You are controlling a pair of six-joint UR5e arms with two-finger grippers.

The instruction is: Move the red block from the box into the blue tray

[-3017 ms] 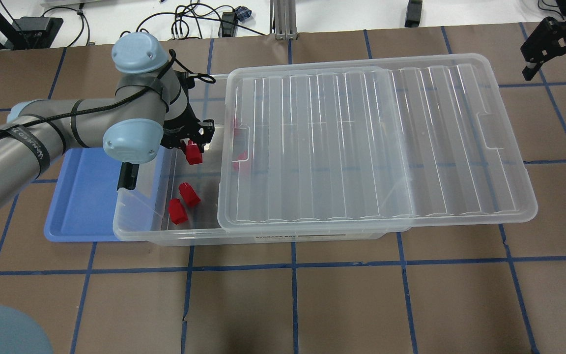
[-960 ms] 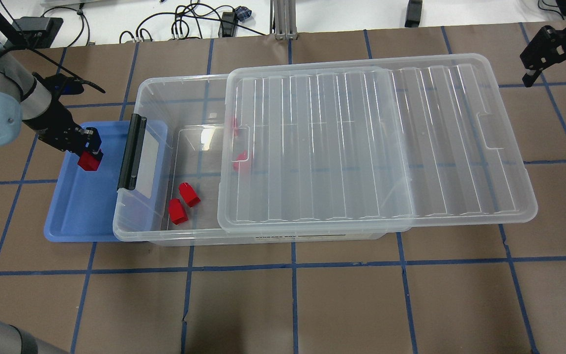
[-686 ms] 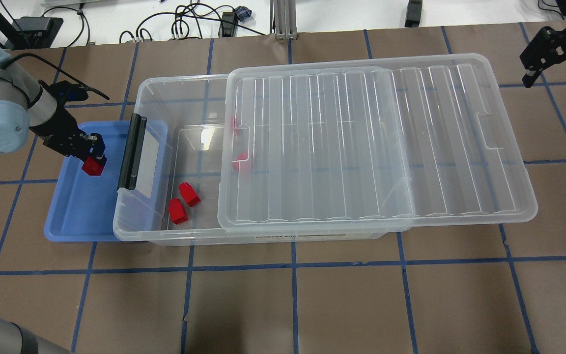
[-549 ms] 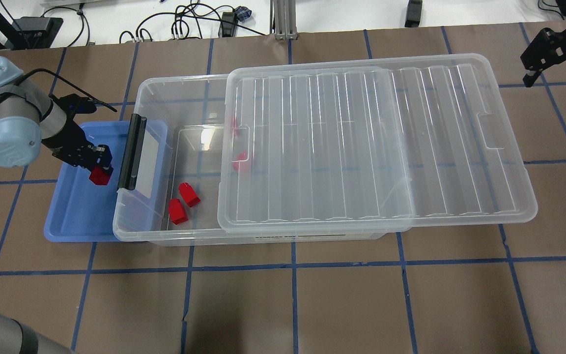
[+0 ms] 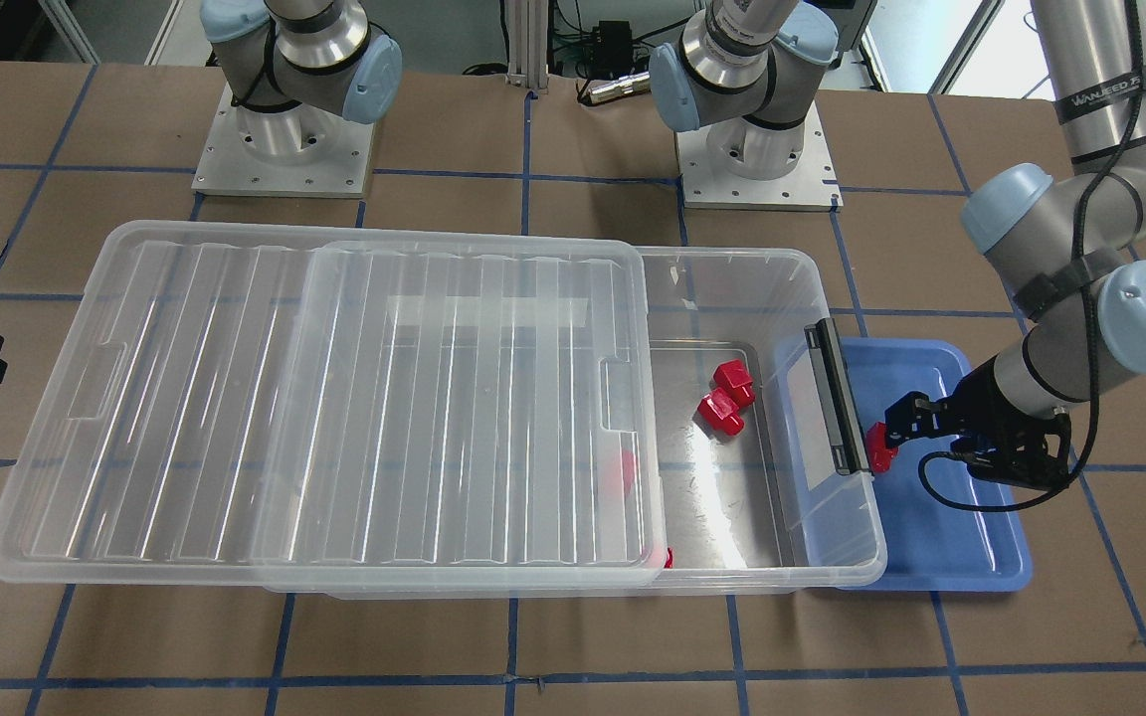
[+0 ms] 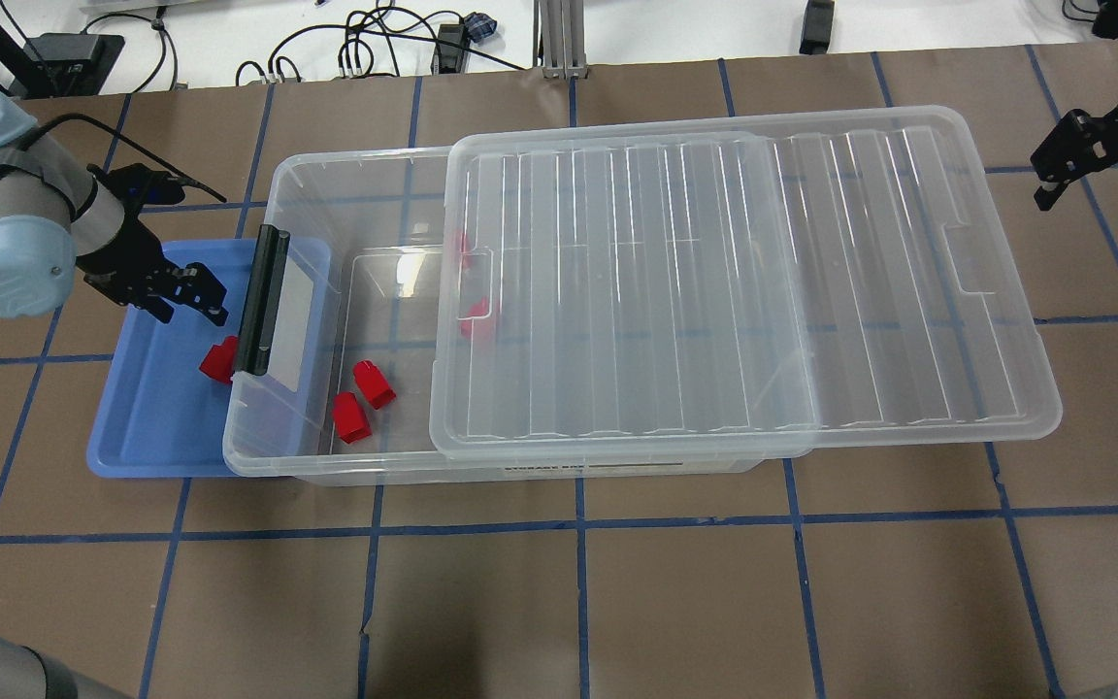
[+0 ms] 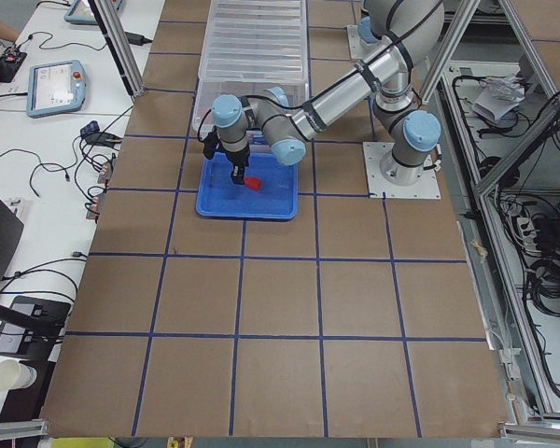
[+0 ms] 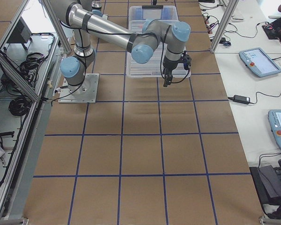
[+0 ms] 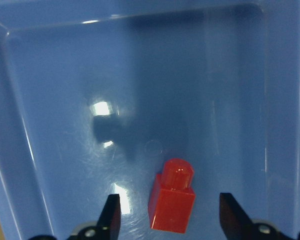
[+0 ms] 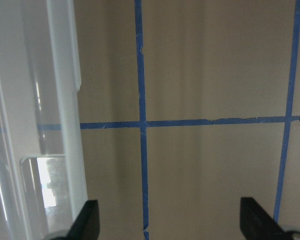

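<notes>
A red block (image 6: 219,360) lies loose on the floor of the blue tray (image 6: 151,427), close to the box's latch end; it also shows in the left wrist view (image 9: 172,197) and the front view (image 5: 879,447). My left gripper (image 6: 188,309) is open and empty just above it, fingers either side in the left wrist view (image 9: 169,202). The clear box (image 6: 307,456) holds two more red blocks (image 6: 375,383) (image 6: 352,417) in its uncovered end. Its ribbed lid (image 6: 714,282) is slid to the right. My right gripper (image 6: 1098,194) is open and empty over the table, right of the lid.
Other red blocks (image 6: 476,316) show dimly under the lid's left edge. The black latch handle (image 6: 258,301) stands between tray and box opening. The tray's left part (image 5: 951,557) is bare. Brown paper with blue tape lines covers the table (image 10: 200,75).
My left gripper carried the red block out of the box, came down over the blue tray and opened. The block now lies in the tray. The right gripper shifted slightly.
</notes>
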